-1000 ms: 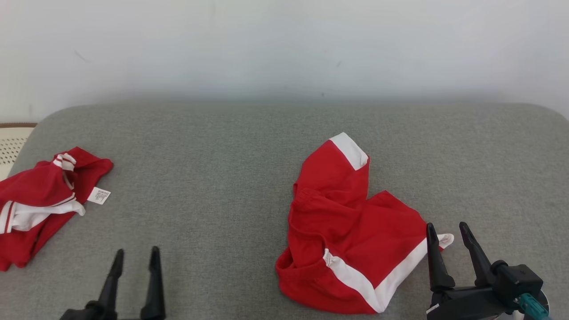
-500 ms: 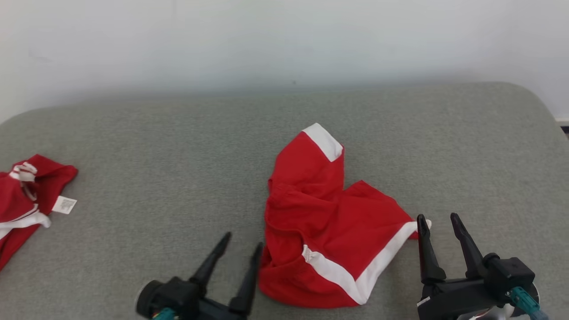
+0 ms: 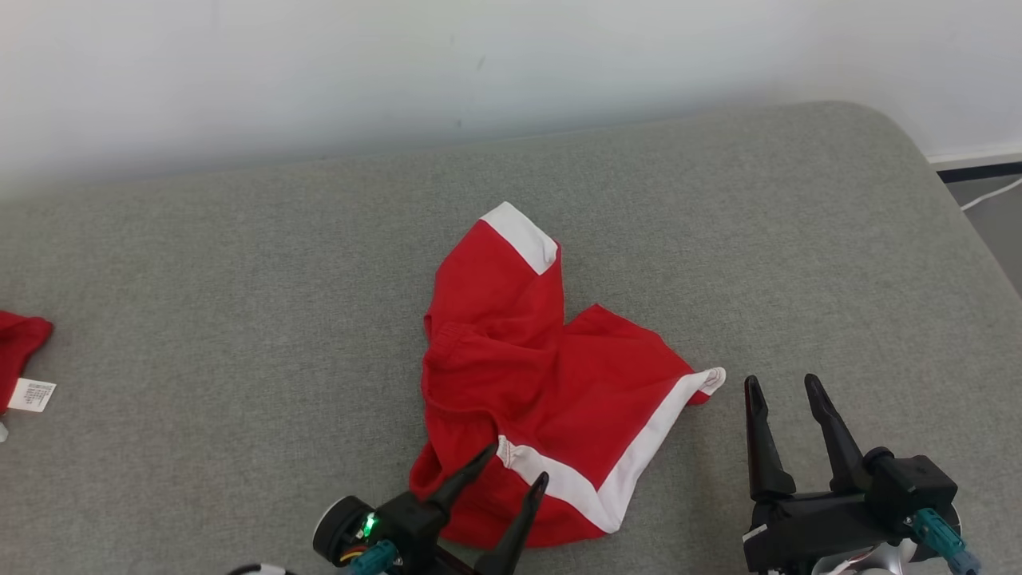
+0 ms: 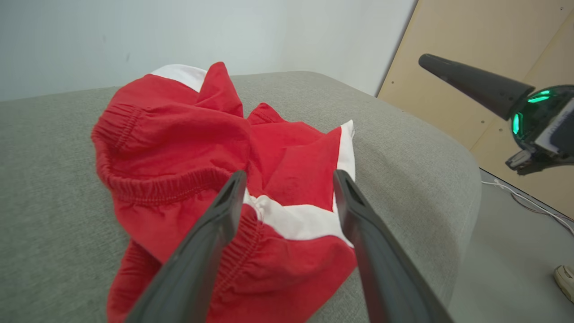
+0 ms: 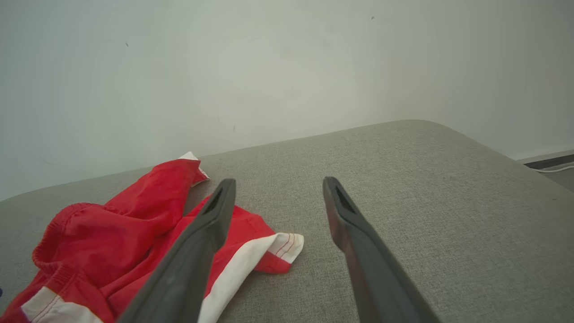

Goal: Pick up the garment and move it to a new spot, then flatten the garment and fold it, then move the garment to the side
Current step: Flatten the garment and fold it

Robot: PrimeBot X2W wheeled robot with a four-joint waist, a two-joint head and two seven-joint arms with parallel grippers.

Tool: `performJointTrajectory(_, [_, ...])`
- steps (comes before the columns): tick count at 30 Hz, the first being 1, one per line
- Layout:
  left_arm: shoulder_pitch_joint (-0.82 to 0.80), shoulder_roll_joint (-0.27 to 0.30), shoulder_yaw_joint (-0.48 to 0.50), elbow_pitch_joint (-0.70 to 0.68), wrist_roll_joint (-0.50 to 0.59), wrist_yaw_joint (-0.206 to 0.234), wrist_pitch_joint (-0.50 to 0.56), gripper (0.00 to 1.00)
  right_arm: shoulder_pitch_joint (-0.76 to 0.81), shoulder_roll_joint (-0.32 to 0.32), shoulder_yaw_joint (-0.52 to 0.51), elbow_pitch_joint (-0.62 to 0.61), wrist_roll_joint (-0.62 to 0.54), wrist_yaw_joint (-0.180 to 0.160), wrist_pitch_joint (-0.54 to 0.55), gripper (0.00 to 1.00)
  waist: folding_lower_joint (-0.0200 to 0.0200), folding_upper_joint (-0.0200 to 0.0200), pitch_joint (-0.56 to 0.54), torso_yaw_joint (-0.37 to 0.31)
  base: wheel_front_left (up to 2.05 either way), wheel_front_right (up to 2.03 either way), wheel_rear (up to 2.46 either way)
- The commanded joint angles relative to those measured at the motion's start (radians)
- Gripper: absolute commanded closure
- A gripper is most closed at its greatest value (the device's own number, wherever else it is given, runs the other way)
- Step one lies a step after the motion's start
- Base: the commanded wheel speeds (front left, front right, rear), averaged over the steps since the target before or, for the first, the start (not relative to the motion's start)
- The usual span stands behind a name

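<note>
Reaching for the shorts (image 3: pixel 543 375) is a job for your left arm: the left pincer (image 3: pixel 516 463) hangs with its tips over the near edge of the red cloth, by the white stripe and the gathered waistband, and the cloth runs on away from it. Its two fingers are spread and grip nothing. The shorts lie crumpled near the middle of the grey cushion (image 3: pixel 239 319). One leg points away toward the wall and the other runs out to your right, so the bundle is roughly a V that opens to the far right. The right pincer (image 3: pixel 781 381) is also spread and empty, and it stands just beside the white-trimmed corner of the right leg, not touching it. Compared with a second ago, the head camera has swung right, so the second red garment (image 3: pixel 20 343) has slid almost out at the left edge; treat that as the view moving. What has really moved is your left pincer, which was well apart from the shorts at the lower left and has come across onto them. The shorts keep the same shape.
</note>
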Motion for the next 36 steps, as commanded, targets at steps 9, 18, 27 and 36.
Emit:
performJointTrajectory(9, [-0.063,0.002,-0.002,0.103,-0.031,0.010,-0.008,0.00,-0.017,0.006,0.012,0.006,0.005,0.000,-0.001,0.00,-0.0001,-0.0001,0.011,-0.027,0.00,0.00,0.00])
performJointTrajectory(18, [-0.099,0.002,-0.032,0.180,-0.064,0.012,-0.002,0.46,-0.019,0.007,0.018,0.014,0.008,0.000,-0.001,0.00,-0.0001,-0.0001,0.012,-0.054,0.00,0.00,0.00])
performJointTrajectory(27, [-0.125,0.005,-0.018,0.240,-0.079,0.031,-0.017,1.00,-0.009,0.012,0.006,0.009,-0.001,0.000,-0.001,0.00,-0.0001,-0.0001,0.011,-0.047,0.00,0.00,0.00])
performJointTrajectory(36, [-0.115,0.062,0.076,0.097,-0.101,0.084,-0.038,1.00,0.003,0.004,-0.007,0.006,0.001,0.000,-0.001,0.00,-0.0001,-0.0001,-0.013,0.040,0.00,0.00,0.00])
